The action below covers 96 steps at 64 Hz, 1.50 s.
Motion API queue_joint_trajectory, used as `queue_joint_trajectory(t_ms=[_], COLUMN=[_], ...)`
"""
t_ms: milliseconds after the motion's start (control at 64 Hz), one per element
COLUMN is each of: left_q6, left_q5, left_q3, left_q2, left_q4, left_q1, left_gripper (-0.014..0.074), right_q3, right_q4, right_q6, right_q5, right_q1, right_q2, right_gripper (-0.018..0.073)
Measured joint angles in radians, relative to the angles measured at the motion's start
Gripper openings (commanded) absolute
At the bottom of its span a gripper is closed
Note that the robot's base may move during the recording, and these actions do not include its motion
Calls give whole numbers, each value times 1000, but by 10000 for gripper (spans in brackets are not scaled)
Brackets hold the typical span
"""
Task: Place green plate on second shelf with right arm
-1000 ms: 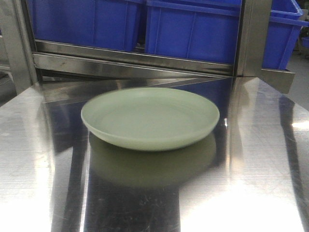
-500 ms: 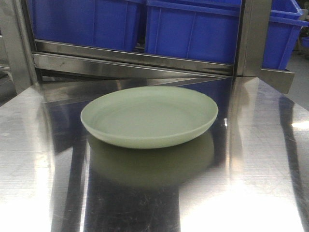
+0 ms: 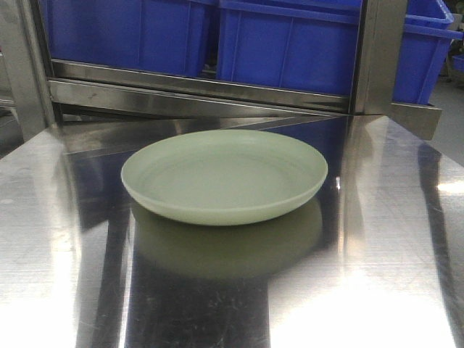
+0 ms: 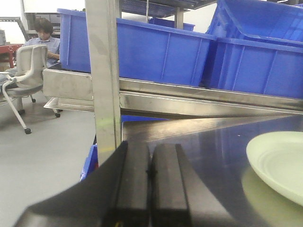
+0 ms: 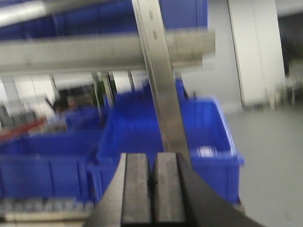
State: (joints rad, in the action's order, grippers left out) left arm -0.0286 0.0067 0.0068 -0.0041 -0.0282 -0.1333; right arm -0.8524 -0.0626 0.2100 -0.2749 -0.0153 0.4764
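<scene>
The green plate [image 3: 225,177] lies flat on the shiny steel table [image 3: 391,239], in front of a steel rack shelf [image 3: 196,90]. No gripper shows in the front view. In the left wrist view my left gripper [image 4: 150,145] is shut with nothing between its pads, low over the table's left part; the green plate's edge [image 4: 279,163] lies well to its right. My right gripper [image 5: 154,156] is also shut and empty. It is held up in the air facing blue crates, and that view is blurred. The plate is out of the right wrist view.
Blue plastic crates [image 3: 290,43] fill the rack shelf behind the plate. Steel uprights [image 4: 104,71] [image 3: 380,54] stand at the rack's front. A further upright [image 5: 161,94] crosses just beyond my right gripper. A seated person [image 4: 45,33] and a chair [image 4: 26,71] are far left.
The plate sits in the same place in the front view as a second ago; nothing there differs.
</scene>
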Motion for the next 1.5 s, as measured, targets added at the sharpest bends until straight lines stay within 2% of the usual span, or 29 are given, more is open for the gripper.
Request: queue_joint_trajectory(t_ms=[125, 203, 281, 391, 484, 625, 672, 719, 1328, 1406, 1500], left_q6=[0, 0, 0, 0, 0, 0, 0, 0, 0, 0, 0], left_q5=[0, 0, 0, 0, 0, 0, 0, 0, 0, 0, 0], left_q3=[0, 0, 0, 0, 0, 0, 0, 0, 0, 0, 0], left_q2=[0, 0, 0, 0, 0, 0, 0, 0, 0, 0, 0], left_q4=[0, 0, 0, 0, 0, 0, 0, 0, 0, 0, 0], left_q1=[0, 0, 0, 0, 0, 0, 0, 0, 0, 0, 0], left_gripper=[130, 130, 130, 130, 130, 130, 130, 130, 130, 130, 130], right_q3=[-188, -265, -312, -339, -356, -360, -360, -360, -366, -366, -366], right_q4=[-43, -97, -138, -160, -179, -251, -275, -296, -408, -412, -416], right_q6=[-12, -50, -72, -81, -85, -86, -89, -89, -89, -89, -89], right_q5=[-275, -427, -519, -556, -568, -584, -586, -586, -500, -488, -470], right_q1=[-36, -86, -139, -216, -261, -293, -296, -297, -300, -304, -310], right_q2=[239, 392, 522, 699, 831, 1004, 1044, 1083, 1307, 1323, 1325], right_gripper=[54, 54, 54, 74, 183, 473, 541, 569, 568, 518, 400])
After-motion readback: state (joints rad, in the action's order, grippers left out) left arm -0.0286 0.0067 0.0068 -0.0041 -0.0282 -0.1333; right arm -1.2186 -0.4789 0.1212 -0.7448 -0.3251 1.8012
